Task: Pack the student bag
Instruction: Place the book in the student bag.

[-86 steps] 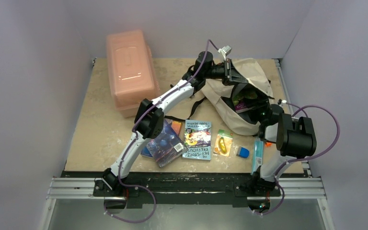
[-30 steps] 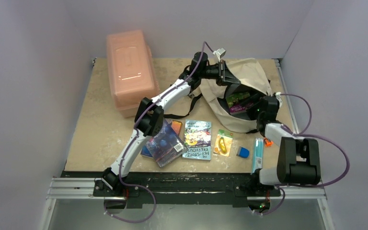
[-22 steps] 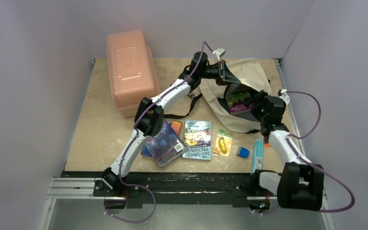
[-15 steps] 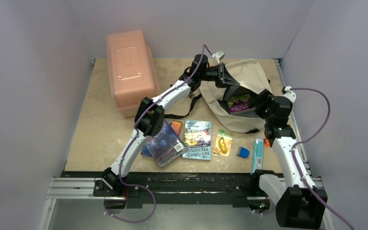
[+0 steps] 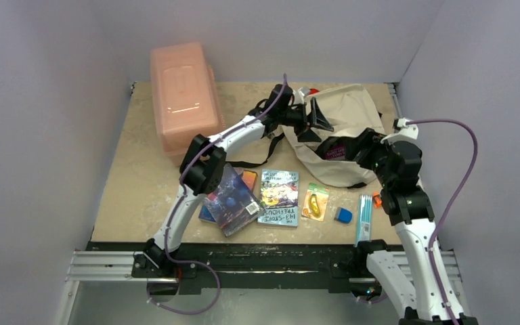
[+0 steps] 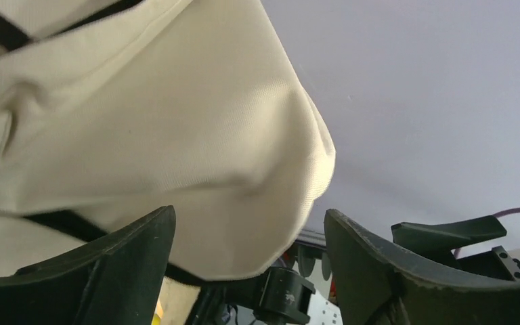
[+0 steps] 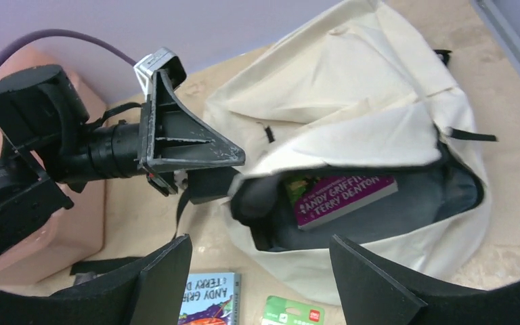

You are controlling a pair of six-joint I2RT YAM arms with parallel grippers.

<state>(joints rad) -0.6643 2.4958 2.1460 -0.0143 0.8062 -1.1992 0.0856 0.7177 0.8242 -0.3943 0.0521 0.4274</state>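
The cream student bag lies at the back right of the table, its dark mouth facing the near side. A purple book rests inside the mouth. My left gripper hovers at the bag's left rim with its jaws apart, and cream fabric hangs just beyond its fingers, unclamped. My right gripper is open and empty, raised in front of the bag's mouth.
A pink plastic box stands at the back left. Near the front lie two books, a green-and-orange packet, a blue eraser and teal pencils. Black straps trail left of the bag.
My left gripper let go of the bag's flap and opened, and the flap sagged over the mouth. My right arm drew back and up from the opening.
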